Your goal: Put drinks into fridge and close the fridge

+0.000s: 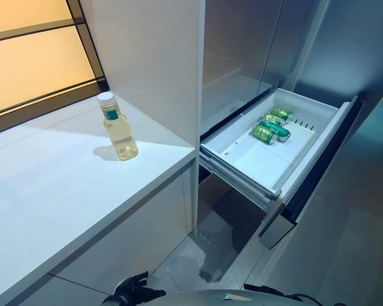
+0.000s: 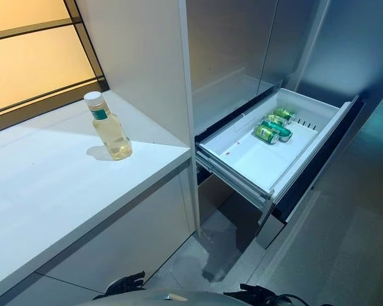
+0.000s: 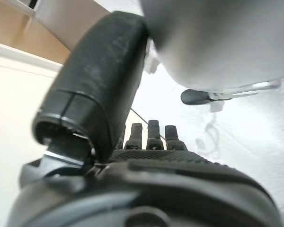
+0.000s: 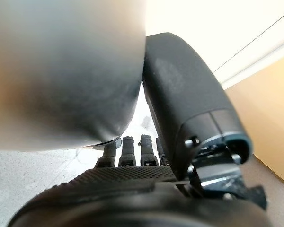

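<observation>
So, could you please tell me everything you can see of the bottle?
The bottle is clear, plastic by the look, with a white cap, a green neck band and pale yellow liquid nearly to its shoulder. It stands upright and alone on the white counter, near the cabinet side, left of the open drawer. Neither hand touches it.

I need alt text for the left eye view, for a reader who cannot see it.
A white fridge drawer stands pulled open on the right, with green cans lying at its far end. On the white counter to the left, a capped bottle of pale yellow drink stands upright, untouched.
</observation>
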